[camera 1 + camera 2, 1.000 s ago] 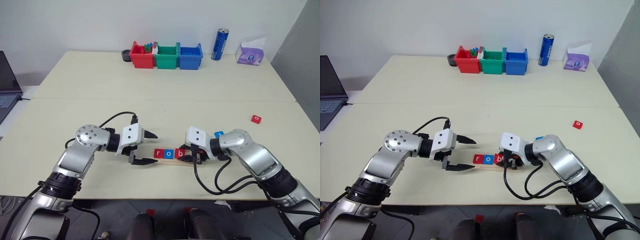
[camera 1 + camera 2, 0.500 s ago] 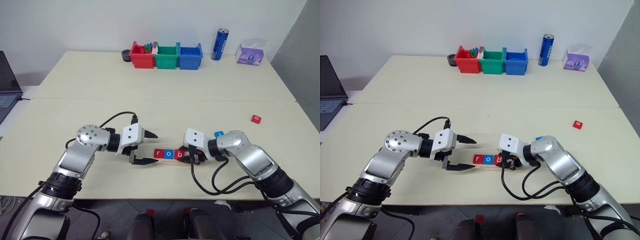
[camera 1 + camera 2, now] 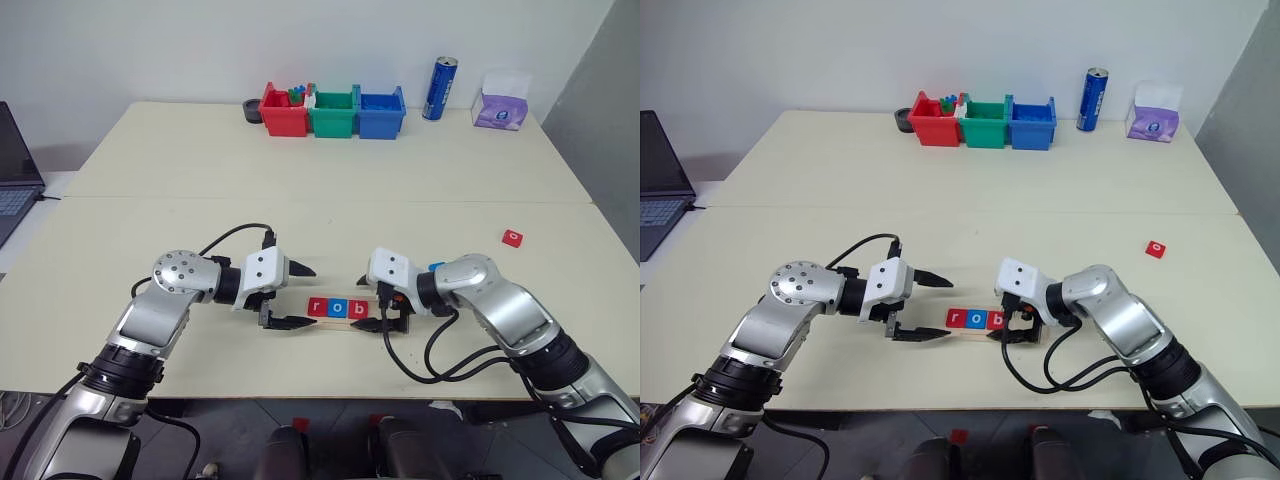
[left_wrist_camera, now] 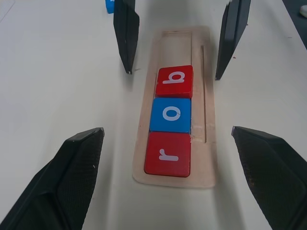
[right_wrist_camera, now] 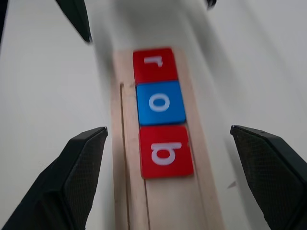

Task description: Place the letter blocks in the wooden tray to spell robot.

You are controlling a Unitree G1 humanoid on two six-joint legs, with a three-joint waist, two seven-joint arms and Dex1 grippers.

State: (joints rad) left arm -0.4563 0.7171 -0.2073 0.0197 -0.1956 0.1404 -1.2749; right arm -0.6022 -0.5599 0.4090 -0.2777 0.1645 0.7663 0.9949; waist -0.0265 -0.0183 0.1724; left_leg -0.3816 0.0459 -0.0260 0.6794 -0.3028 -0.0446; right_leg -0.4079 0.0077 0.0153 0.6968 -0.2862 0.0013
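Now the right gripper (image 3: 372, 302) differs from a second ago: then its fingers were pinched down low on the red b tile (image 4: 175, 81) in the tray (image 4: 206, 158); now they stand wide apart, lifted a little off the wood, and hold nothing. The b tile lies free in the tray. The left gripper (image 3: 299, 296) has kept its place just left of the tray's left end, its fingers spread wide and empty.

The tray lies on the near part of the table (image 3: 330, 170), between the two grippers, its long axis running left to right. In it, from the left, sit a red r tile (image 4: 167, 154), a blue o tile (image 4: 171, 115) and the red b tile, edge to edge in one row that starts at the tray's left end. The right part of the tray is bare wood. The letters read upright from the near side, spelling "rob".

Just right of the right gripper, a blue tile (image 3: 437, 268) peeks out from behind the right arm, on the table just beyond the tray's right end; its letter cannot be read. Well to the right, near the table's right edge, a red tile (image 3: 512, 237) lies alone, bearing a white mark that looks like an o.
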